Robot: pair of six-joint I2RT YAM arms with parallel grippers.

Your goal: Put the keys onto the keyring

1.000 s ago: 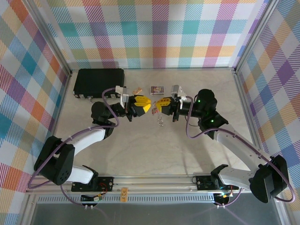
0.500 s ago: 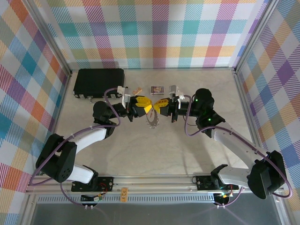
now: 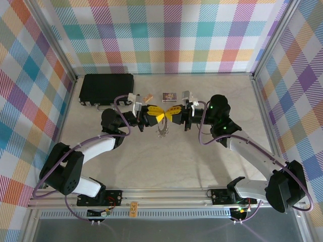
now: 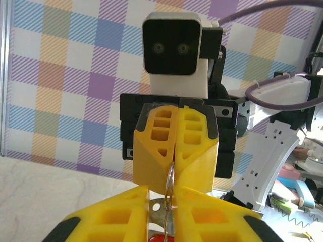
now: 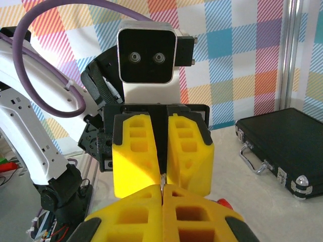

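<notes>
Up off the table [image 3: 166, 161] with the keyring [image 3: 162, 129], dangling below two yellow noses met tip to tip, pinched down to a slit on the thin rim by the left gripper [image 3: 161, 116], squeezed fully together on that same rim by the right gripper [image 3: 169, 115], near the small card [image 3: 169, 96].

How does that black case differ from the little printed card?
The black case is far larger than the printed card. The case is black; the card is printed in several colours. The case sits at the far left, the card near the far middle. Both lie flat on the table.
</notes>
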